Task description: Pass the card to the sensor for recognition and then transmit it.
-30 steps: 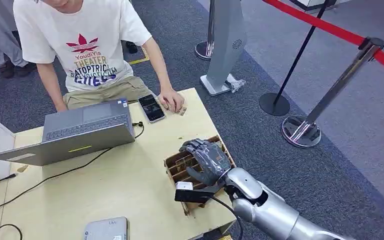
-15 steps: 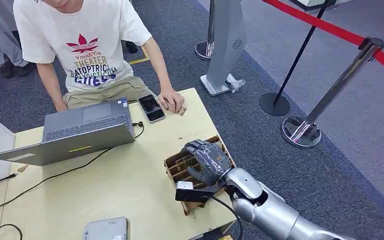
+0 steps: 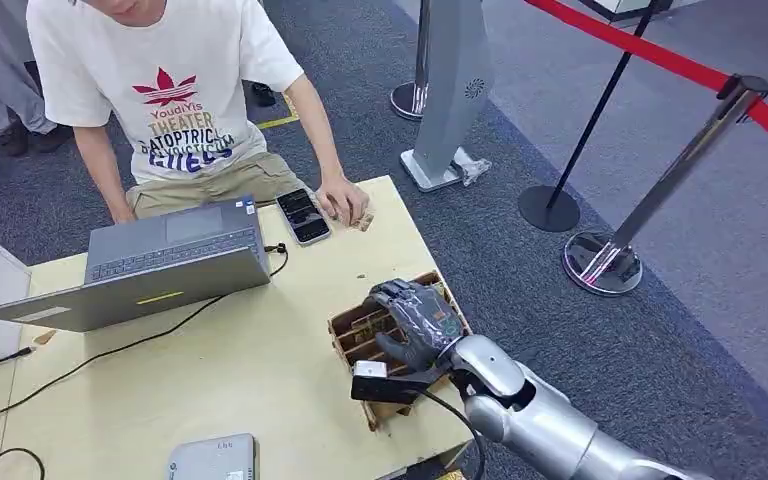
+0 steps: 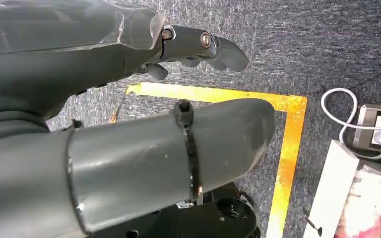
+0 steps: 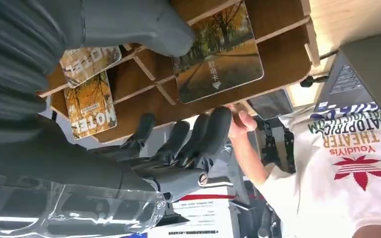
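Observation:
A wooden slotted card rack (image 3: 352,328) stands at the table's right edge, and my right hand (image 3: 418,322) hovers over it. In the right wrist view the rack (image 5: 283,57) holds a card with an autumn tree picture (image 5: 218,54) and two more cards (image 5: 90,101) in other slots. My thumb (image 5: 144,25) lies at one edge of the tree card, while the fingers (image 5: 211,131) reach past the rack's far wall, apart from the card. A grey card reader (image 3: 212,458) lies at the table's near edge. My left hand (image 4: 129,114) hangs over the carpet, holding nothing.
A person sits at the table's far side, one hand (image 3: 343,203) resting beside a phone (image 3: 303,215). A grey laptop (image 3: 160,265) with a black cable takes up the left part. Stanchions (image 3: 600,262) with red rope stand on the carpet to the right.
My right hand has barely moved over the rack; nothing was taken hold of.

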Tool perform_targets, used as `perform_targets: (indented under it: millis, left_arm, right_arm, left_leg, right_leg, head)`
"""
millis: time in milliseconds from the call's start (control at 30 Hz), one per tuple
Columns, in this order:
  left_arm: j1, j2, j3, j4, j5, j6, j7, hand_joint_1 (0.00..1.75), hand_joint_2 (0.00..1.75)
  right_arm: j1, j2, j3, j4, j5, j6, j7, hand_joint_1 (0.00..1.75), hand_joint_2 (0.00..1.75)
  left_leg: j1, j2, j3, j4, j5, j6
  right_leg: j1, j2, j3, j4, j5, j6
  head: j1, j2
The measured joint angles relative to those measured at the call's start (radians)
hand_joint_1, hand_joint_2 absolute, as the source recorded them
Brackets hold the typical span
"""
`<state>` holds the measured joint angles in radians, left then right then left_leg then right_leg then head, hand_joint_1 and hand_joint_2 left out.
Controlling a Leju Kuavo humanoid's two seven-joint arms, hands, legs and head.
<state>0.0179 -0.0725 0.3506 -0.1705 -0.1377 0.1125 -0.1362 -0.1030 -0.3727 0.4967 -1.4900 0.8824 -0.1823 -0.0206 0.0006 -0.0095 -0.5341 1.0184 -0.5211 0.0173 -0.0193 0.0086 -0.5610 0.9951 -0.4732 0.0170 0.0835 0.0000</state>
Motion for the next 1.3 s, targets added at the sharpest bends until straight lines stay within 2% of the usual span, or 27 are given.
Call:
perform_targets:
  millis: [333,367,500,600,1200,1300]
  left_arm:
    - [0.000,0.000,0.000,0.000,-0.003,-0.001,0.000,0.00,0.00]
    - [0.000,0.000,0.000,0.000,-0.005,-0.001,0.000,0.00,0.00]
    - [0.000,0.000,0.000,0.000,-0.006,-0.002,0.000,0.00,0.00]
    - [0.000,0.000,0.000,0.000,-0.006,-0.002,0.000,0.00,0.00]
    - [-0.002,0.000,0.000,0.000,-0.011,0.002,0.000,0.00,0.00]
    - [-0.003,0.000,0.000,0.000,-0.013,0.002,0.000,0.00,0.00]
  right_arm:
    - [0.002,0.000,-0.003,-0.003,0.002,-0.006,0.000,0.98,1.75]
    - [0.004,0.000,-0.004,-0.005,0.007,-0.007,0.000,1.01,1.75]
    - [0.010,0.000,-0.005,-0.013,0.017,-0.011,0.006,1.33,1.75]
    - [0.012,0.000,-0.006,-0.020,0.017,-0.015,0.008,1.38,1.75]
    - [0.052,0.000,-0.027,-0.060,0.037,-0.007,0.022,1.45,1.75]
    - [0.053,0.000,-0.029,-0.061,0.041,-0.005,0.023,1.40,1.75]
  left_leg:
    - [0.000,0.000,0.000,0.000,0.000,0.000]
    - [0.000,0.000,0.000,0.000,0.000,0.000]
    - [0.000,0.000,0.000,0.000,0.000,0.000]
    - [0.000,0.000,0.000,0.000,0.000,0.000]
    - [0.000,0.000,0.000,0.000,0.000,0.000]
    - [0.000,0.000,0.000,0.000,0.000,0.000]
  right_leg:
    - [0.000,0.000,0.000,0.000,0.000,0.000]
    - [0.000,0.000,0.000,0.000,0.000,0.000]
    - [0.000,0.000,0.000,0.000,0.000,0.000]
    - [0.000,0.000,0.000,0.000,0.000,0.000]
    - [0.000,0.000,0.000,0.000,0.000,0.000]
    - [0.000,0.000,0.000,0.000,0.000,0.000]
  head:
    - [0.000,0.000]
    - [0.000,0.000]
    - [0.000,0.000]
    - [0.000,0.000]
    - [0.000,0.000]
    - [0.000,0.000]
